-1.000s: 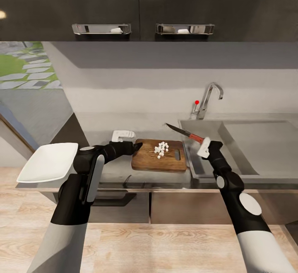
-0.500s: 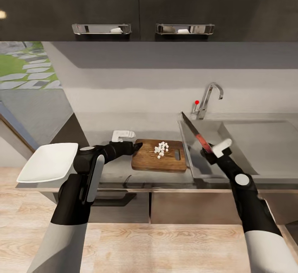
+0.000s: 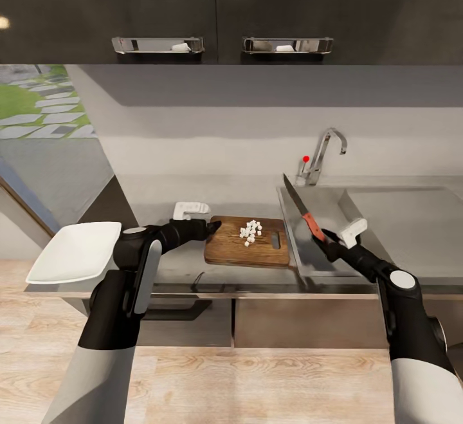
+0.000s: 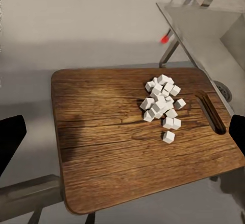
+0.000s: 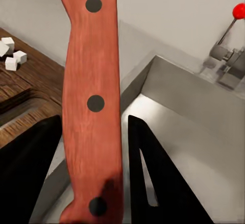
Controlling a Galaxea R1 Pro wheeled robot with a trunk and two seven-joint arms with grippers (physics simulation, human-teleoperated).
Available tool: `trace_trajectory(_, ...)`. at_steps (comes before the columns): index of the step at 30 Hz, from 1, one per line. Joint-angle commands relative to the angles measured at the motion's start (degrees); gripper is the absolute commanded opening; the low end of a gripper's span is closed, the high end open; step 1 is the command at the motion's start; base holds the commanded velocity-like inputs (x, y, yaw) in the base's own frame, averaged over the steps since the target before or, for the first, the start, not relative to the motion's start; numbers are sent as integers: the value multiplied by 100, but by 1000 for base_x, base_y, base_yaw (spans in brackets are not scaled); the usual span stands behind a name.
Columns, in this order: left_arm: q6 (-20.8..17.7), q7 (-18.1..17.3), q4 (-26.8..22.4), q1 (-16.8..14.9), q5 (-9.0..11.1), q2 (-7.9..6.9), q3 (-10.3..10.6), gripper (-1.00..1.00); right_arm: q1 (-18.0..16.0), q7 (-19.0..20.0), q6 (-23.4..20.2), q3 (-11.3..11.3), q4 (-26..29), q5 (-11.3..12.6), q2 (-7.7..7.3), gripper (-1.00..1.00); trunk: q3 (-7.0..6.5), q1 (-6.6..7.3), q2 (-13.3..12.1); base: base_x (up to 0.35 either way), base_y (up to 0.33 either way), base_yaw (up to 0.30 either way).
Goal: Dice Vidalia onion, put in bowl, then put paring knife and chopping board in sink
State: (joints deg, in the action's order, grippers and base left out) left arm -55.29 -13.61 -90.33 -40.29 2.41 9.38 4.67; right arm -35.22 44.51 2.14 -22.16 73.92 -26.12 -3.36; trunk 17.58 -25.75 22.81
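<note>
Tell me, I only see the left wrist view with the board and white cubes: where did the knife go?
Observer: The right gripper holds the paring knife by its orange-red handle, over the sink.
Operator: Which way does it point?
Observer: The blade points up and away, toward the tap.
Operator: Where's the bowl?
Observer: The white bowl sits at the countertop's left end, beside the left arm, empty.

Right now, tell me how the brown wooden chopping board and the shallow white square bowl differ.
The brown wooden chopping board carries white onion dice; the shallow white square bowl is empty. The board is flat, dark and rectangular with a handle slot; the bowl is white with raised rims. The board lies beside the sink, the bowl at the countertop's far-left end. Both rest on the grey countertop.
</note>
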Motion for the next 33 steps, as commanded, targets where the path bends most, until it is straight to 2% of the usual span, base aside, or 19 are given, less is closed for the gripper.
trace_trajectory(1, -35, 4, -5, -5, 23, 2, -7, 100, -7, 93, 4, -58, 26, -46, 2, -100, 10, -3, 11, 0, 0, 0)
trace_trajectory(5, -48, 4, -10, -5, 23, -43, -31, 100, -5, 558, -54, -582, 134, -41, 1, -100, 10, -3, 11, 0, 0, 0)
trace_trajectory(7, -94, -54, -76, 60, 78, -28, -97, 100, 60, 619, -36, -633, 199, 6, -65, -100, 11, -3, 11, 0, 0, 0)
trace_trajectory(11, -79, -50, -205, 189, 77, -27, -226, 100, 188, 683, -41, -631, 326, 8, -191, -100, 11, -3, 11, 0, 0, 0)
trace_trajectory(14, -69, -35, -106, 285, 60, -108, -232, 100, 285, 781, -138, -632, 404, 16, -96, -100, 11, -3, 11, 0, 0, 0)
trace_trajectory(22, -62, -37, -65, 337, 58, -354, -297, 100, 357, 1039, -394, -645, 391, 33, -70, -100, 11, -3, 11, -1, 0, 0)
trace_trajectory(33, -61, -37, -68, 338, 58, -376, -292, 100, 358, 683, -747, -599, 619, 50, -60, -100, 11, -3, 11, -233, -118, 0)
